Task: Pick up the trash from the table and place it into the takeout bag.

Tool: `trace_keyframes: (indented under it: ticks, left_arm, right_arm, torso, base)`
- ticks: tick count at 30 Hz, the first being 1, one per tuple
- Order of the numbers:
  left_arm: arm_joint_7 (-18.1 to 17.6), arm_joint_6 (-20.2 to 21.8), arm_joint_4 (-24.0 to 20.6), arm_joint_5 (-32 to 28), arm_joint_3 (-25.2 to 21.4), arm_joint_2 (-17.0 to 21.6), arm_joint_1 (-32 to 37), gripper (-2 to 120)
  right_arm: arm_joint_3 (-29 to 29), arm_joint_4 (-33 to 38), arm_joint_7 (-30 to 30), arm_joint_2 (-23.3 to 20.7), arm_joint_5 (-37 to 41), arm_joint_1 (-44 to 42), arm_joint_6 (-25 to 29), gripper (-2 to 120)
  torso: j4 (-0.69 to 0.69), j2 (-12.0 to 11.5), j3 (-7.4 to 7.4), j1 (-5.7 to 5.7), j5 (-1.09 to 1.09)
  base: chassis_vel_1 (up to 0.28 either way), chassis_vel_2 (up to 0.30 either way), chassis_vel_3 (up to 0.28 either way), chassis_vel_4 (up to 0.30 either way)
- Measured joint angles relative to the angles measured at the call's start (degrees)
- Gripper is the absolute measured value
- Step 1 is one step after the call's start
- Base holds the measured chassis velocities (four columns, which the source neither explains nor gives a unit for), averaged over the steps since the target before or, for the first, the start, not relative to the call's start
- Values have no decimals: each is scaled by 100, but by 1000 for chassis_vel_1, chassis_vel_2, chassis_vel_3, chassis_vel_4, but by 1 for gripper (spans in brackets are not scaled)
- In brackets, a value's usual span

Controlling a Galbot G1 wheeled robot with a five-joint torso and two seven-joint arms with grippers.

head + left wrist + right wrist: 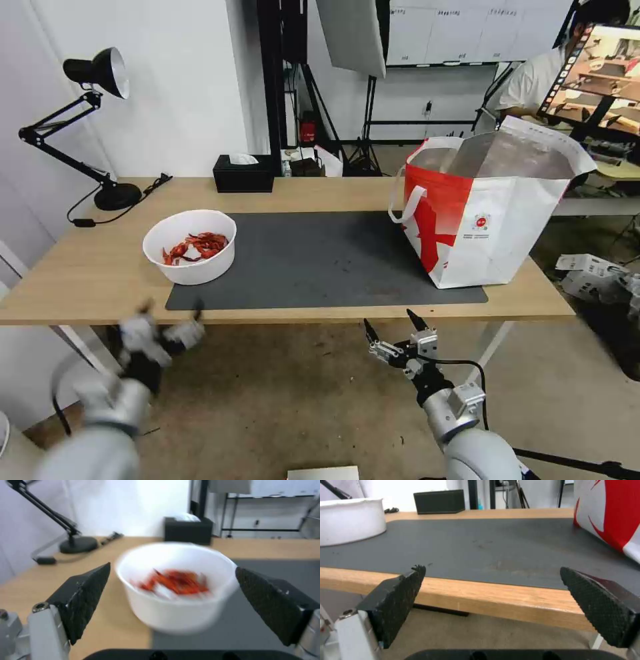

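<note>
Hovering well above counter height, just in front of the near edge, the left end effector had its fingers spread wide and held nothing; in its wrist view the two black pads framed the white bowl of red crayfish shells without touching it. The right end effector was likewise spread and empty, sitting just short of the counter's near edge at about 5 o'clock of the dark grey mat, with its wrist view looking across the mat toward the takeout bag.

The bowl stood on the mat's 9 o'clock corner, upright, with shells visible inside. The takeout bag stood open at the mat's 3 o'clock end, well apart from the bowl, foil lining exposed; its contents could not be made out from the head view.

Judgement on progress: the bowl was the one piece of trash seen on the counter, so that item remained outstanding. No tray, tissue or clear bag lay on the counter surface; whether these were already in the bag could not be confirmed. The black tissue box at the 12 o'clock edge and the desk lamp at 10 o'clock were not part of the trash.
</note>
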Motion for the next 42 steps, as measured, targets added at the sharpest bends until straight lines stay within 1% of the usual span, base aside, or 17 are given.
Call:
trace_keyframes:
  ticks: [1, 2, 3, 5, 6, 8, 9, 11, 12, 17, 19, 24, 29, 33, 35, 39, 42]
  left_arm:
    - [-318, 270, 420, -739, 139, 605, -558, 100]
    - [-511, 515, 764, -1385, 373, 981, -1066, 100]
    - [-511, 515, 764, -1385, 373, 981, -1066, 100]
    - [-839, 1086, 1338, -2457, 968, 1501, -2073, 100]
    - [-839, 1086, 1338, -2457, 968, 1501, -2073, 100]
    - [-985, 1839, 1757, -3050, 1406, 1748, -2849, 100]
    - [-985, 1839, 1757, -3050, 1406, 1748, -2849, 100]
    - [-1172, 2386, 2135, -3521, 1825, 1869, -3562, 100]
    - [-1298, 2466, 2283, -3721, 2004, 1885, -3818, 100]
    - [-1630, 2538, 2746, -4112, 2581, 1897, -4424, 100]
    - [-1737, 2537, 3156, -4142, 3025, 1805, -4781, 100]
    - [-1895, 2518, 3707, -4087, 3443, 1527, -5135, 100]
    - [-2079, 2500, 3886, -4037, 3539, 1369, -5229, 100]
    - [-2433, 2490, 4027, -4180, 3614, 1257, -5313, 100]
    - [-2831, 2482, 4125, -4582, 3632, 1161, -5403, 100]
    - [-3184, 2474, 4143, -5044, 3627, 1112, -5467, 90]
    - [-3283, 2472, 4143, -5221, 3625, 1111, -5488, 80]
  right_arm:
    - [0, 0, 1, 0, 1, 0, 0, 100]
    - [0, 0, 2, 0, 1, 1, 0, 100]
    - [0, 0, 2, 0, 1, 1, 0, 100]
    - [-1, 0, 1, -1, 2, 1, 0, 100]
    - [-1, 0, 1, -1, 2, 1, 0, 100]
    - [0, 0, 0, 0, 2, 2, 0, 100]
    - [0, 0, 0, 0, 2, 2, 0, 100]
    - [0, 0, 1, -1, 2, 3, 0, 100]
    - [0, 0, -1, -1, 2, 3, -1, 100]
    - [0, -1, 0, -1, 2, 4, 0, 100]
    - [0, -1, -2, -1, 2, 5, 0, 100]
    - [0, -3, -2, -1, 2, 6, 0, 100]
    - [0, -3, -2, -1, 3, 7, 0, 100]
    - [0, -3, -2, -1, 3, 7, 0, 100]
    - [0, -3, -2, -1, 3, 7, 0, 100]
    - [0, -3, -2, -1, 3, 7, 0, 100]
    - [0, -3, -2, -2, 3, 7, 0, 100]
  torso:
    - [-1, 0, 1, 0, 0]
    - [0, 0, 1, 1, -2]
    - [0, 0, 1, 1, -2]
    - [-2, 0, 1, 1, 0]
    - [-2, 0, 1, 1, 0]
    - [-3, -1, 1, 1, 0]
    - [-3, -1, 1, 1, 0]
    - [-1, 0, 1, 1, 1]
    - [0, 0, 0, 1, 1]
    - [-1, 0, 0, 1, 1]
    - [0, 0, 0, 1, 1]
    - [-1, 0, 0, 1, 0]
    - [-1, 0, 0, 0, 1]
    - [0, 0, 0, 0, 1]
    - [-1, 0, 0, 0, 1]
    - [-1, 0, 0, 0, 2]
    - [-1, 0, 0, 0, 1]
  base:
    - [0, 0, 0, 0]
    - [0, 0, 0, 0]
    - [0, 0, 0, 0]
    - [0, 0, 0, 0]
    - [0, 0, 0, 0]
    - [0, 0, 0, 0]
    - [0, 0, 0, 0]
    - [0, 0, 0, 0]
    - [0, 0, 0, 0]
    - [0, 0, 0, 0]
    - [0, 0, 0, 0]
    - [0, 0, 0, 0]
    - [0, 0, 0, 0]
    - [0, 0, 0, 0]
    - [0, 0, 0, 0]
    - [0, 0, 0, 0]
    - [0, 0, 0, 0]
